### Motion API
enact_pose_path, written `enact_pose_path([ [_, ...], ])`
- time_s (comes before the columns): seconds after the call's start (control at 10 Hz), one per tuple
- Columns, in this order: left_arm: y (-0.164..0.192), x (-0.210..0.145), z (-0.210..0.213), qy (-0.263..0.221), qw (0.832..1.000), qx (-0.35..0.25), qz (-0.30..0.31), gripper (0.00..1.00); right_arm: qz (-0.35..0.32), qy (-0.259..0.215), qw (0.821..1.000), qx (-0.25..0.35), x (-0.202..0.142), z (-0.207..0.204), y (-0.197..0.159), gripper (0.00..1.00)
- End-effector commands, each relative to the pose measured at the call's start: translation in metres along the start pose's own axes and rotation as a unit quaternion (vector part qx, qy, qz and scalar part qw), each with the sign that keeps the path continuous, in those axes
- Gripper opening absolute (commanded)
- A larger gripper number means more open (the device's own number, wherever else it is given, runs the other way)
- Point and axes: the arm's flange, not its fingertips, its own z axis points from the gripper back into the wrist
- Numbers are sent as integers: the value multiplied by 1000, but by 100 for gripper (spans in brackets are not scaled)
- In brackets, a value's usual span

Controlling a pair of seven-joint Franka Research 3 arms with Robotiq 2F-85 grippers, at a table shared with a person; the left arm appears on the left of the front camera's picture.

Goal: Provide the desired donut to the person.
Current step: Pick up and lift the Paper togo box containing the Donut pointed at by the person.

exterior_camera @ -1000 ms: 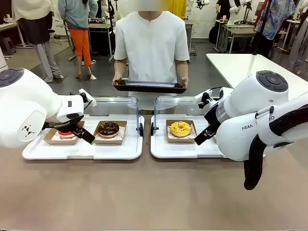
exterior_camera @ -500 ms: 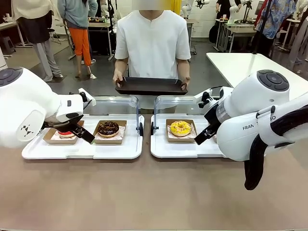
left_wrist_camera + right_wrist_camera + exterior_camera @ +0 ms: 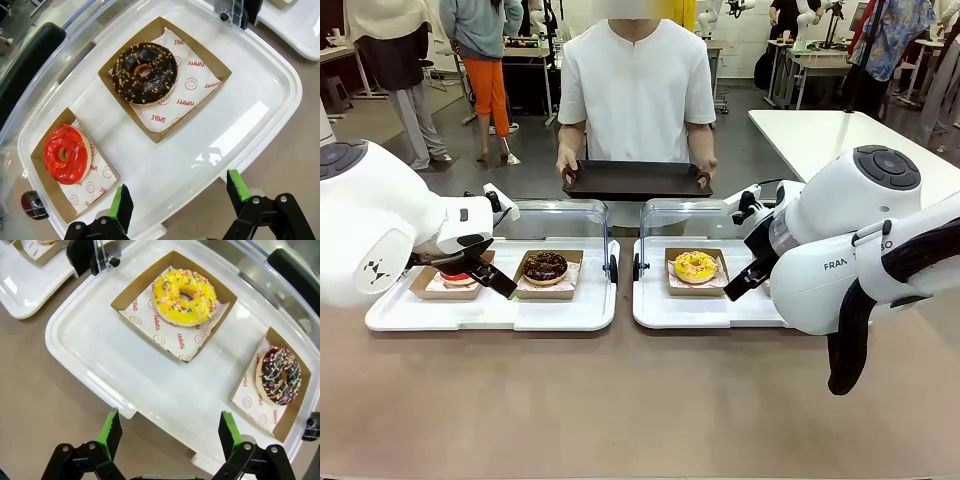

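Observation:
The person (image 3: pixel 637 85) stands at the far side, both hands holding a dark tray (image 3: pixel 636 181). A white tray (image 3: pixel 490 314) on the left carries a red donut (image 3: pixel 65 154) and a chocolate donut with nuts (image 3: pixel 145 73) (image 3: pixel 546 266), each in a brown paper box. My left gripper (image 3: pixel 179 194) (image 3: pixel 482 270) hangs open over that tray's near edge. On the right white tray (image 3: pixel 690 312) lie a yellow sprinkled donut (image 3: pixel 185 297) (image 3: pixel 695 266) and a chocolate donut with coloured sprinkles (image 3: pixel 279 376). Above its near edge my right gripper (image 3: pixel 167 432) (image 3: pixel 745 276) stands open, holding nothing.
Clear hinged lids (image 3: pixel 556 214) stand raised behind both white trays. Bare brown tabletop (image 3: pixel 640 400) lies in front of them. A second white table (image 3: pixel 840 135) is at the right, and bystanders stand far back on the left.
The person has tipped and lowered the dark tray a little, so more of its top shows. Neither arm has moved.

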Motion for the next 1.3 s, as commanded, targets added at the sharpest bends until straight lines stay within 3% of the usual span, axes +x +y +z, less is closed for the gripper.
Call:
enact_pose_path([
  [0.0, 0, 0, 0, 0, 1000, 0, 0, 100, -1, 0, 1000, 0, 0, 0, 0, 100],
  [0.7, 0, 0, 0, 0, 1000, 0, 0, 100, 0, 0, 1000, 0, 0, 0, 0, 100],
  [0.8, 0, 0, 0, 0, 1000, 0, 0, 100, 9, 2, 1000, 8, 4, 24, 7, 100],
  [1.2, -2, 6, 143, -3, 999, -13, -30, 100, 28, 13, 999, -32, 3, 177, -6, 100],
])
